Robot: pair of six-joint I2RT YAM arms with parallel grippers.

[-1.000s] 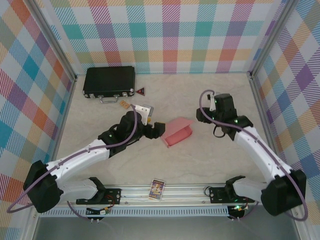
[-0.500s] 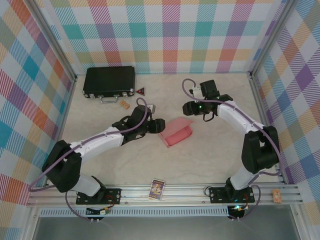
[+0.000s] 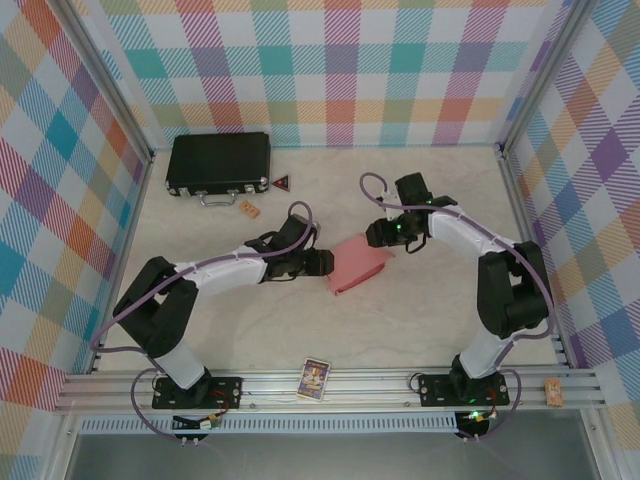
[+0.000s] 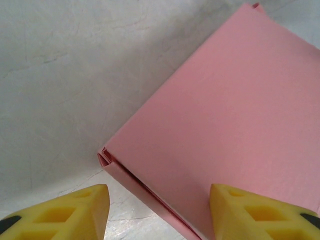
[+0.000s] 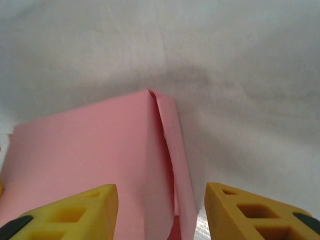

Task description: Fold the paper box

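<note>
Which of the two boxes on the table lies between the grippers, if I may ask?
The pink paper box, with the left gripper and right gripper at either end; the black case lies apart by the back wall.

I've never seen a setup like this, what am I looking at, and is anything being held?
A white left arm and right arm are bolted at the near edge of a pale table. The wide picture looks down from above and behind them; the two close-ups come from cameras on their wrists. On the table lie a salmon-pink thin card box, a black hard case at the back and a small picture card at the front rail. The left gripper and right gripper straddle opposite ends of the box, jaws open; nothing looks gripped yet.
</note>
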